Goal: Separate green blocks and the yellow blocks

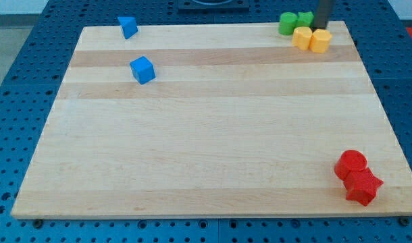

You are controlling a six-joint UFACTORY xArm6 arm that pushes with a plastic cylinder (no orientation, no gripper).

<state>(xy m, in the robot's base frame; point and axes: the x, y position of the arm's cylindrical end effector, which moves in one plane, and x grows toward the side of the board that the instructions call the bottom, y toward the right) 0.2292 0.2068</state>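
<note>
My tip (321,28) holds nothing; it stands at the board's (213,148) top right corner, just above the right yellow cylinder (321,41) and beside the green block (304,19). Left of them, touching, sit the yellow block (302,38) and green cylinder (287,23); their headings are unclear.

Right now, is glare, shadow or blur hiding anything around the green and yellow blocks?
Camera view: even, soft light, no glare on the board; shadows are short and faint. The green blocks and yellow blocks are slightly soft but their colours read clearly. My tip is dark, just right of the greens and above the yellows; the rod is cropped by the view's top.
</note>
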